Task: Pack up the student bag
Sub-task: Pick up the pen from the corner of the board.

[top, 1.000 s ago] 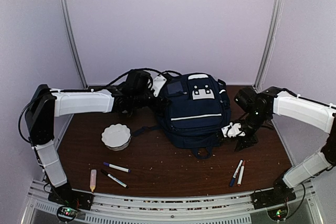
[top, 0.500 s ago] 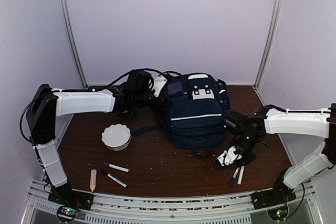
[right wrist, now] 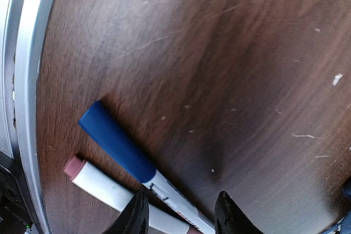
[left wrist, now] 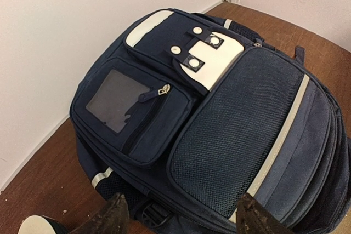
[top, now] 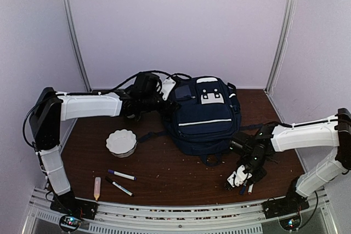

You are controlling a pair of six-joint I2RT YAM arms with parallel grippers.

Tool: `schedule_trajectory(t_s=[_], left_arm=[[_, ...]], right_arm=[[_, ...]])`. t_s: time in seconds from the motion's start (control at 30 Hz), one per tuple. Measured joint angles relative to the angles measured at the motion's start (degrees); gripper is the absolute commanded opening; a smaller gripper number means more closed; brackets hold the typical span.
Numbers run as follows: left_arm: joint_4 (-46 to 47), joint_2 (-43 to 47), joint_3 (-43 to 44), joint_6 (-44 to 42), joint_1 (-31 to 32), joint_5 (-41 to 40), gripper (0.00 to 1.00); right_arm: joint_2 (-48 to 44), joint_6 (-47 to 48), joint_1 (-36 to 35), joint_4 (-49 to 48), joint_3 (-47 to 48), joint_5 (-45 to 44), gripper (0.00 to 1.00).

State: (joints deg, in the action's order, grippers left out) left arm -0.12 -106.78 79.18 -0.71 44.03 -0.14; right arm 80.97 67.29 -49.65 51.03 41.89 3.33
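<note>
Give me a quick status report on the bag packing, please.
Left end effector open, at the student bag. Right end effector open, straddling blue-capped marker. Red-capped marker lying right alongside, may crowd the grasp.

Nothing legible in any of my views.

Right wrist view: the blue-capped white marker (right wrist: 118,149) on the table carries a small dark print on its barrel just past the cap, too blurred and too small for me to read.

Left wrist view: on the navy-blue fabric backpack (left wrist: 236,135) I can read no text or brand, neither on the white snap-button patches (left wrist: 211,61) nor in the clear window pocket (left wrist: 112,100).

Top view: everything is too small for any lettering to be made out.
</note>
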Motion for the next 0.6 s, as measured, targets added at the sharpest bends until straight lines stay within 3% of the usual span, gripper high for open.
schedule_trajectory(t_s=[0.6], left_arm=[[-0.48,-0.07,0.0,0.07,0.0,0.11,0.69]], right_arm=[[5.75,-5.88,-0.74,-4.63,3.34,-2.03,0.22]])
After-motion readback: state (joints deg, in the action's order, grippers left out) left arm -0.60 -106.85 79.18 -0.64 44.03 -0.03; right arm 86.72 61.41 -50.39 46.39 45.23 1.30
